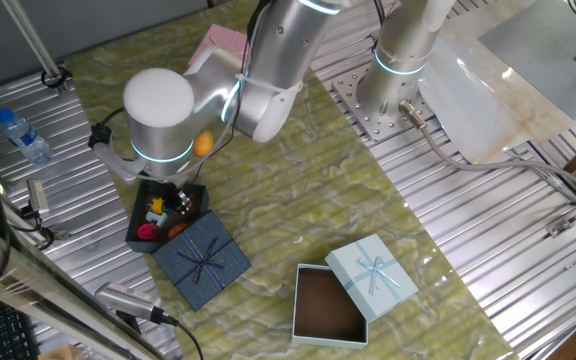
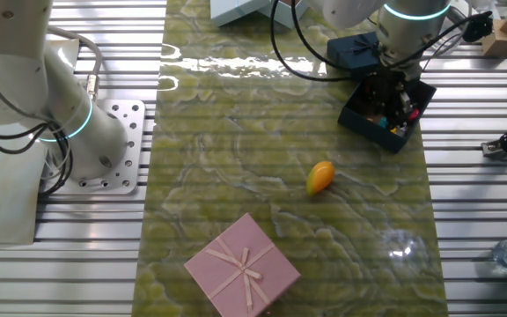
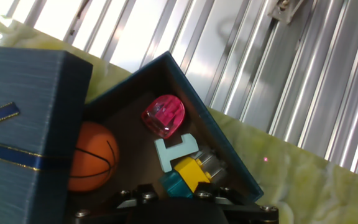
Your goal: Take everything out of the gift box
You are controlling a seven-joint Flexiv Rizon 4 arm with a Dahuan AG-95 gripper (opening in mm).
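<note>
The navy gift box [image 1: 138,228] stands open at the table's left edge, with its ribboned lid [image 1: 203,258] leaning against it. In the hand view, the box [image 3: 225,155] holds a pink toy [image 3: 164,115], an orange ball [image 3: 92,155], a pale teal T piece [image 3: 176,151] and a yellow-teal block [image 3: 191,171]. My gripper [image 3: 178,194] is lowered into the box, and the yellow-teal block lies between its fingers. Whether the fingers touch the block is hidden. The gripper also shows in the other fixed view [image 2: 392,99]. An orange-yellow toy [image 2: 320,176] lies on the table outside the box.
A light blue box [image 1: 328,305] with a brown inside and its lid [image 1: 373,272] stand at the front of the table. A pink box [image 2: 243,269] is at the far end. A water bottle [image 1: 23,135] lies on the metal slats to the left.
</note>
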